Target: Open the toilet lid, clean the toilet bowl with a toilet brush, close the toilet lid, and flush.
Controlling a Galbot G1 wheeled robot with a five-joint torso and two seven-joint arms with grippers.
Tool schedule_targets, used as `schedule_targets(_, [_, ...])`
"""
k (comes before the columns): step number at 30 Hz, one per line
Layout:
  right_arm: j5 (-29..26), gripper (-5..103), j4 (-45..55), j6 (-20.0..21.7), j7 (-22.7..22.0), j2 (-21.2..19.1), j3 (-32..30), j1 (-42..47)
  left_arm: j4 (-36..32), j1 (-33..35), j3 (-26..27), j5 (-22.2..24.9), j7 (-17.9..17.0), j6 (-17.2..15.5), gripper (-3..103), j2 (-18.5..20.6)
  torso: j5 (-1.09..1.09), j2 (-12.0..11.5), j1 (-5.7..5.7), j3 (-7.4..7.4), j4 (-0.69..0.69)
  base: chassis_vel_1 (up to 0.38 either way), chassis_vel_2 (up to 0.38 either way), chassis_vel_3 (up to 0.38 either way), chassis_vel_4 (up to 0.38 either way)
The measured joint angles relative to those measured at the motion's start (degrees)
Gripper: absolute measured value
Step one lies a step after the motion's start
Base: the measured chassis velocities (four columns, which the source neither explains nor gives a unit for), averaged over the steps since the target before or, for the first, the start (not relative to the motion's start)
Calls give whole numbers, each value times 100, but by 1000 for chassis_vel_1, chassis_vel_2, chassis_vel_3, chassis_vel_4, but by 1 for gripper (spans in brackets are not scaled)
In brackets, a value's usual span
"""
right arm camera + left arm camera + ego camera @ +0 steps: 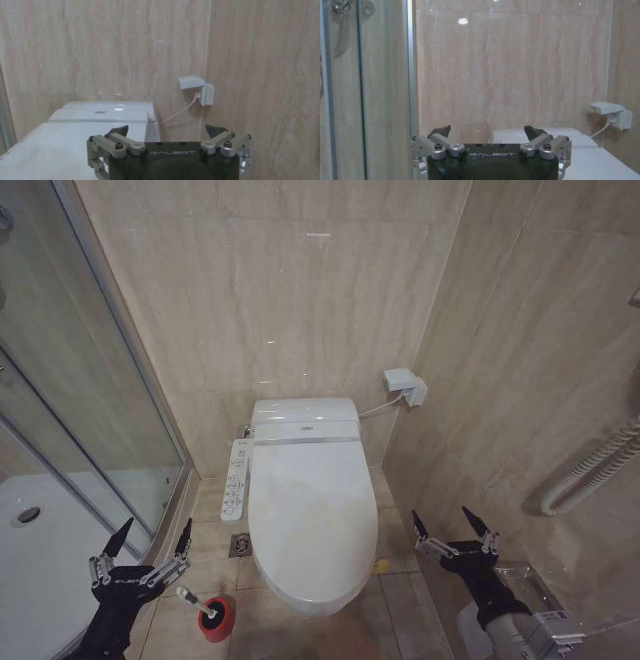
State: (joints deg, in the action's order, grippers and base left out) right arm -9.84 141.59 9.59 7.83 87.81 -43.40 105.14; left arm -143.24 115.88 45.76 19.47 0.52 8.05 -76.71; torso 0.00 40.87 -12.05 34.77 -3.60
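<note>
The toilet lid (308, 505) is down, a glossy white oval covering the toilet bowl (320, 598), whose front rim shows beneath it. The lid's top also shows in the wrist views (600, 165) (55, 146). The toilet brush (190, 598) stands with its thin white handle tilted in a small red cup holder (216, 620) on the floor left of the bowl. My left gripper (153, 532) (487, 131) is open, just left of and above the brush. My right gripper (451, 522) (166, 130) is open to the right of the bowl, near the wall.
A white button panel (236, 480) runs along the toilet's left side. A glass shower door (90, 380) and white shower tray (40, 550) are on the left. A floor drain (240, 546) is nearby. A wall socket box (404, 386) and a coiled hose (595, 465) are on the right.
</note>
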Motion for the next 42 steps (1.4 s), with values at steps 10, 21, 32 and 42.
schedule_targets(10, [0,100,-1,0,0,0,0,0,0,0,0,0,0,0,99,0,0,0,0,0,0,0,0,0,0])
schedule_targets(21, [0,100,-1,0,0,0,0,0,0,0,0,0,0,0,99,0,0,0,0,0,0,0,0,0,0])
schedule_targets(32, [0,100,-1,0,0,0,0,0,0,0,0,0,0,0,99,0,0,0,0,0,0,0,0,0,0])
schedule_targets(42, [0,100,-1,0,0,0,0,0,0,0,0,0,0,0,99,0,0,0,0,0,0,0,0,0,0])
